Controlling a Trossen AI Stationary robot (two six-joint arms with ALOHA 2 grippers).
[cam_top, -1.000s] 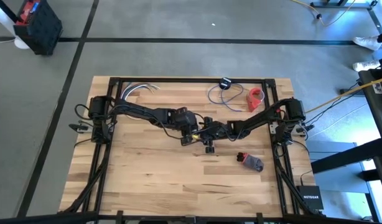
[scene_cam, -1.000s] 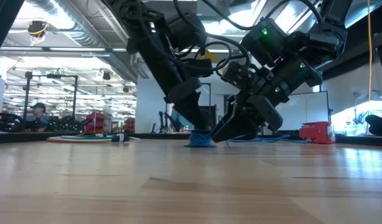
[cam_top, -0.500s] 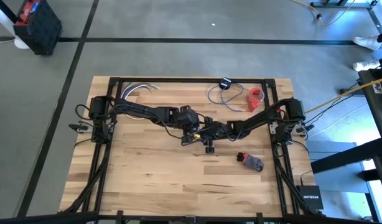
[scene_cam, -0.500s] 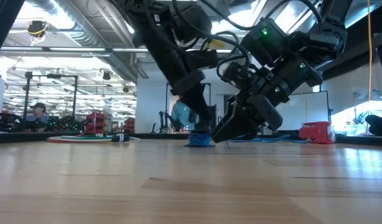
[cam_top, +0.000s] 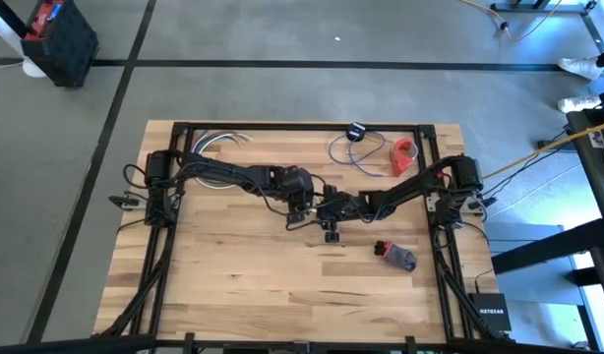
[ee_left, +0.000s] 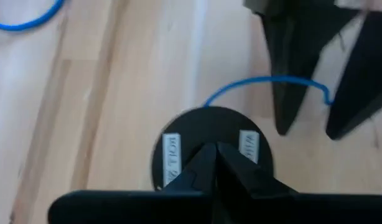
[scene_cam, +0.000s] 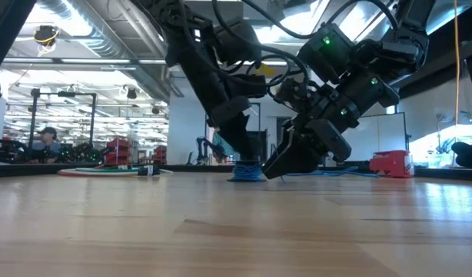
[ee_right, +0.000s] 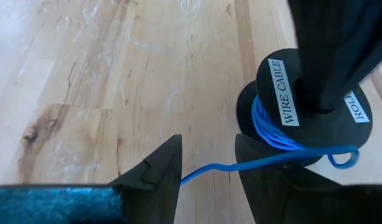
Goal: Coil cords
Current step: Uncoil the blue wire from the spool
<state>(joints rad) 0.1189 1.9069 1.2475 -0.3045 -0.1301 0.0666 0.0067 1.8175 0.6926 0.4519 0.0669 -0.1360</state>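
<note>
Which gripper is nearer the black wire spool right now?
Left. The left gripper is shut directly on top of the black spool. The right gripper sits just beside it, fingers apart around the blue cord leading off the spool.

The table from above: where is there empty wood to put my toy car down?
The wide front stretch of the table is bare, bordered by the side frames and the small grey and red object. The middle is crowded: the left gripper and right gripper meet at the spool. The back edge holds the blue cord loops and a red object.
</note>
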